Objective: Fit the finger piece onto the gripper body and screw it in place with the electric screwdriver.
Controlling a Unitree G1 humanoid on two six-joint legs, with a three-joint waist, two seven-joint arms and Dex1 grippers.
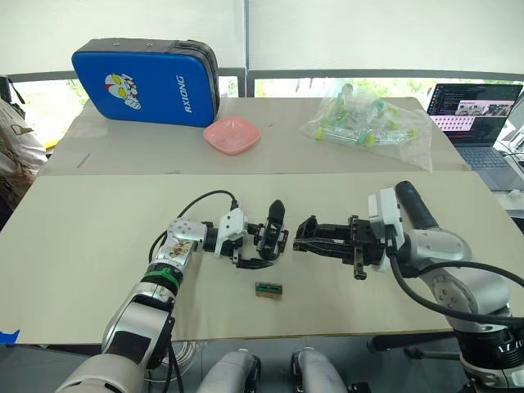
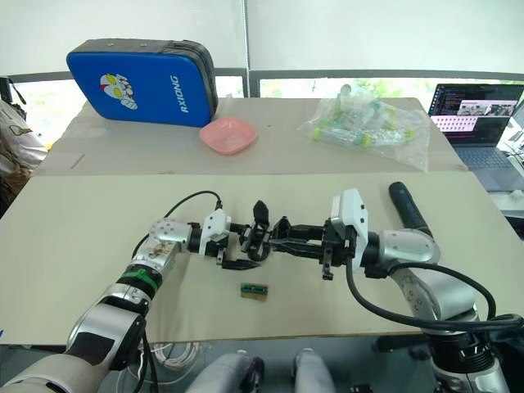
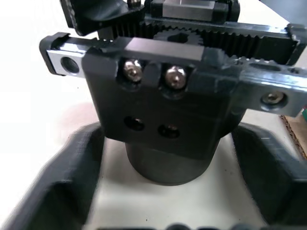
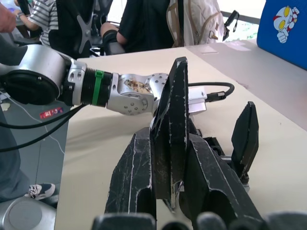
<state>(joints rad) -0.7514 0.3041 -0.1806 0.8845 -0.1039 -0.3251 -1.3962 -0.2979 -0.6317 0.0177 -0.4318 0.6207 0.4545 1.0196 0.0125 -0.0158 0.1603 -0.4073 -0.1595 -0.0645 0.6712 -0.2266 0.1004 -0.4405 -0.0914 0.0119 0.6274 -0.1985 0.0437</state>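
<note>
One gripper body [image 1: 272, 233]: black, blocky, round base down on the table, one pointed finger standing up from it. It sits between the left gripper's [image 1: 260, 247] two black fingers, which close on its base (the left wrist view shows a fingertip [image 3: 72, 177] at each side of the round base, with two bright screw heads and two empty holes on the block's face).

One finger piece [image 4: 173, 127]: black tapered wedge, tip upward in the right wrist view, pinched between the right gripper's [image 1: 304, 237] two fingers, held just beside the gripper body; whether they touch cannot be told.

One electric screwdriver [image 2: 407, 210]: thick black cylinder lying loose on the table behind the right arm, well apart from both grippers.

One small green-and-tan block [image 1: 268, 290]: flat on the table, near the left gripper, toward the robot.

One pink bowl [image 1: 232, 134], one blue zip case [image 1: 145, 82] with a cartoon print, one clear bag of tubes [image 1: 368, 123] (tubes too many to count): all on the far table.

One open laptop [image 1: 476, 110] at the far right.

Surface: two pale beige tables [image 1: 98, 246] set end to end. Room: windows behind; seated people beyond the table in the right wrist view.
</note>
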